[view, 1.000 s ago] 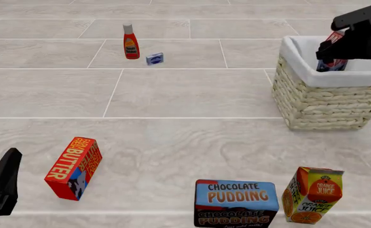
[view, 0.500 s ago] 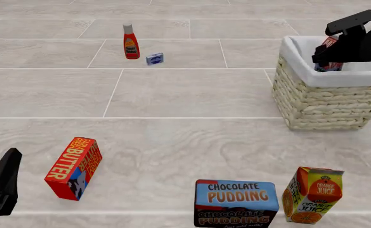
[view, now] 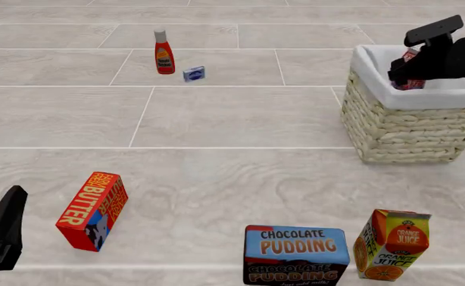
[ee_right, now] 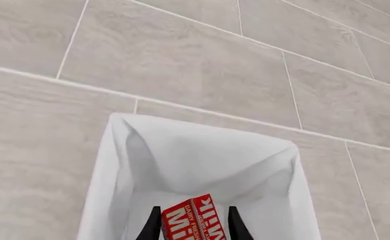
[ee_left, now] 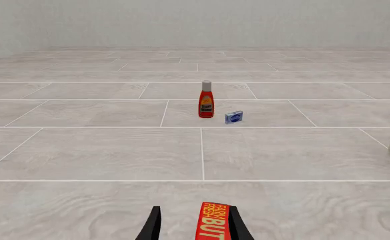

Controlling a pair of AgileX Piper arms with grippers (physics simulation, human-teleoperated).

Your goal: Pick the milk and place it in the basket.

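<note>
Right gripper (view: 413,70) is open around the milk (view: 409,67), carton let go between both fingers; right wrist view shows the red top with white lettering sitting between the fingertips. Milk is dropping into the basket (view: 399,128), partly below the rim line in front view, above the white lining. Can't tell if its base touches the basket floor yet; the rim hides the bottom.

Step in hand, as I judge it: the release into the basket. To do it well:
- Keep the gripper over the open middle of the lining, as the wrist view has it, not over a folded edge.
- Hold still so it drops clear of the fingers and lands upright instead of tipping.
- Keep the fingers fully spread before lifting, then pull straight up so neither finger drags the gabled top or snags the cloth.
- Milk sits toward the near-left part of the basket in front view, so watch that wall when retracting.

Left gripper (ee_left: 193,231) idles low at the near-left of the table, fingers parted, nothing held. Butter (view: 94,210) lies just ahead of it; its red end shows between the fingers in the left wrist view but is not gripped.

Clutter is well away from the basket: ketchup (view: 164,52) and a small blue packet (view: 194,74) far side, pudding (view: 296,254) and juice (view: 393,244) at the near edge. None needs touching.
</note>
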